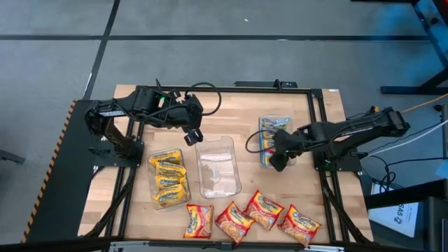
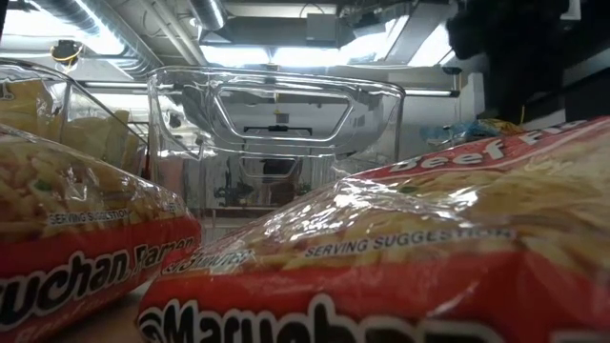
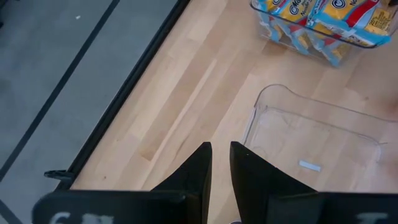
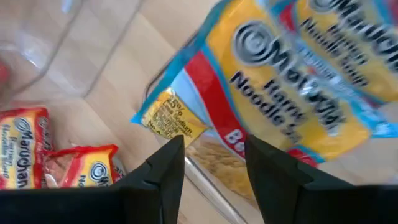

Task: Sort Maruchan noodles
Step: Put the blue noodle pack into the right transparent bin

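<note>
From above, four red-orange packets (image 1: pixel 252 218) are lying loose along the table's near edge, yellow packets (image 1: pixel 169 178) are filling the left tray (image 1: pixel 155 155); the right gripper (image 4: pixel 208 163) is hovering released over the blue-edged packets (image 4: pixel 298 81); the left gripper (image 3: pixel 220 163) is sitting nearly clenched, empty, above the middle tray (image 3: pixel 261 109); the low view is getting blocked by packets.

A pale wooden counter (image 1: pixel 231 105) stands on grey floor (image 1: pixel 210 56) crossed by dark lines. Overhead run silver ducts (image 2: pixel 105 33) and bright ceiling lights (image 2: pixel 276 55).
</note>
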Controlling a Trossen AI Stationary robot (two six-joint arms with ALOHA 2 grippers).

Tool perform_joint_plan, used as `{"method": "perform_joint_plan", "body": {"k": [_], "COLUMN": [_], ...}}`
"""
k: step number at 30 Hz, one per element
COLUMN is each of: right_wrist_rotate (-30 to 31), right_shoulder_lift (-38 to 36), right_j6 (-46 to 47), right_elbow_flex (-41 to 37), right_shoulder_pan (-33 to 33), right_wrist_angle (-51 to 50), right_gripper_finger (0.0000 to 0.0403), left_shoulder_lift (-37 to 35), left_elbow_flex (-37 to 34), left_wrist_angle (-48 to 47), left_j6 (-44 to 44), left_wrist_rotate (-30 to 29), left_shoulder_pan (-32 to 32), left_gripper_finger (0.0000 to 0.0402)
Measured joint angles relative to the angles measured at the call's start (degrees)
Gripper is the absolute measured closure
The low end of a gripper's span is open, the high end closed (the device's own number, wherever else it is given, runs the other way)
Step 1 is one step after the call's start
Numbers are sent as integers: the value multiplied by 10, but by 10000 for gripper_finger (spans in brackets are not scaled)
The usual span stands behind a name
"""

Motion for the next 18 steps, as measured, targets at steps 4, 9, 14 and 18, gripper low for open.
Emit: {"method": "perform_joint_plan", "body": {"k": [4, 9, 14, 18], "right_wrist_rotate": [-29, -40, -45, -25], "right_shoulder_lift": [43, 93, 121, 123], "right_j6": [-4, -4, -2, 28], "right_elbow_flex": [0, 0, 1, 1], "right_shoulder_pan": [0, 0, 0, 1], "right_wrist_angle": [4, 7, 26, 27], "right_gripper_finger": [246, 246, 247, 247], "left_shoulder_lift": [0, 0, 0, 0], "left_elbow_flex": [0, 0, 0, 0], "left_wrist_angle": [0, 0, 0, 0], "left_j6": [0, 0, 0, 0], "left_wrist_rotate": [0, -5, -8, -9], "left_shoulder_pan": [0, 0, 0, 0], "left_gripper_finger": [350, 350, 350, 350]}}
